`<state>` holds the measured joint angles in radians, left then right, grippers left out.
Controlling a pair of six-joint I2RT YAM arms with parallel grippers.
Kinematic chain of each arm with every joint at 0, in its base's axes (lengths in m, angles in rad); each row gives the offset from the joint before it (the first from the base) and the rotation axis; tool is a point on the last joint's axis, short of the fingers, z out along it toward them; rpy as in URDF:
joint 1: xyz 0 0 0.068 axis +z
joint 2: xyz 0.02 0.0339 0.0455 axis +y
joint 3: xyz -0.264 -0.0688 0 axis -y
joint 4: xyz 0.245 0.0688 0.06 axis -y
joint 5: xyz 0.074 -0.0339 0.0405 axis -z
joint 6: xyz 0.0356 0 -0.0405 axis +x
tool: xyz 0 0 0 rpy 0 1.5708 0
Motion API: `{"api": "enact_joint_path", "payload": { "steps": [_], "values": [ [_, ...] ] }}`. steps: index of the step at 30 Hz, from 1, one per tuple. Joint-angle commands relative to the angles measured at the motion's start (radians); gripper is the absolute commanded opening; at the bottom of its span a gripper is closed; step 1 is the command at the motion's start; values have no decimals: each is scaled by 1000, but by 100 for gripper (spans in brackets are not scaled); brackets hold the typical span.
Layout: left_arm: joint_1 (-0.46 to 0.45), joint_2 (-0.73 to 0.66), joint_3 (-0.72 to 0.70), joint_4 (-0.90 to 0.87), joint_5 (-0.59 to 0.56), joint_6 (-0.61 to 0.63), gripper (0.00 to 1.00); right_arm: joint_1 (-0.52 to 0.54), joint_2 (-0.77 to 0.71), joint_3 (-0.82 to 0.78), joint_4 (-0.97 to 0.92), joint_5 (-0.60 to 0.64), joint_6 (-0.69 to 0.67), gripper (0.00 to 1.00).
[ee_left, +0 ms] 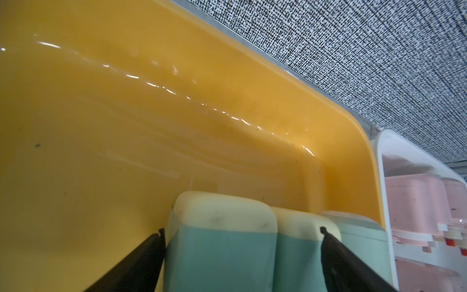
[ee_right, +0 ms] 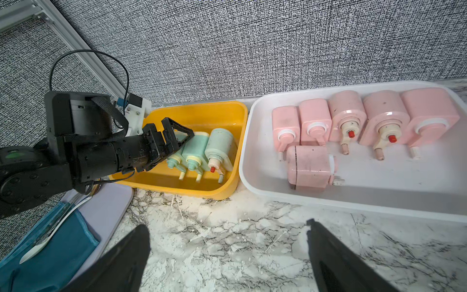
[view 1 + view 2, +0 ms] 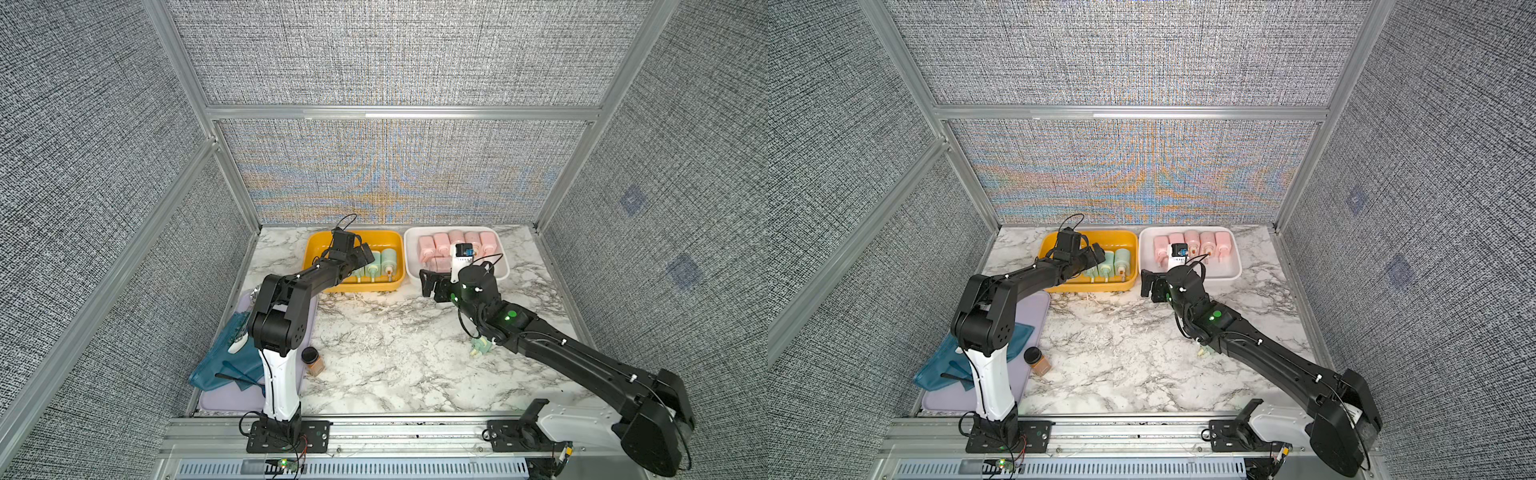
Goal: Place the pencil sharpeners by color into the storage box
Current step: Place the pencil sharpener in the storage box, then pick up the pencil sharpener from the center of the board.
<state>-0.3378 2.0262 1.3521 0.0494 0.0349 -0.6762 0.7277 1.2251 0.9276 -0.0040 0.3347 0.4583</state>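
Right arm (image 3: 582,357) half-hides a mint sharpener (image 3: 481,347) on the worktop (image 3: 386,357); left end effector (image 1: 241,230) and right end effector (image 2: 226,224) both spread apart.

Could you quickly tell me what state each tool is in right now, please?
Left tool: open, gripping nothing, at the green sharpeners in the yellow tray.
Right tool: open, empty, over the marble table.

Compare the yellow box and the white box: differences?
The yellow box holds three mint green sharpeners; the white box holds six pink sharpeners. The left hand reaches into the yellow box; the right hand hovers short of the white box. Both sit against the back wall.
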Motion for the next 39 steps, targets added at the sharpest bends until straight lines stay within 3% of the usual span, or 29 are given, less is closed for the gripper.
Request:
{"api": "enact_joint_path", "payload": {
  "steps": [1, 11, 23, 33, 39],
  "values": [
    [2, 10, 9, 5, 31, 14, 99, -1, -7, -4, 1, 43, 25, 99],
    [2, -19, -22, 0, -1, -31, 99, -4, -50, -50, 42, 58, 52, 99],
    [2, -88, 29, -88, -6, 161, 99, -38, -47, -35, -120, 122, 137, 99],
    [-13, -282, -133, -8, -47, 183, 99, -157, -118, -85, -331, 85, 211, 99],
    [-75, -425, -239, 37, -144, 224, 99, -300, -140, -82, -478, -68, 259, 99]
  ]
}}
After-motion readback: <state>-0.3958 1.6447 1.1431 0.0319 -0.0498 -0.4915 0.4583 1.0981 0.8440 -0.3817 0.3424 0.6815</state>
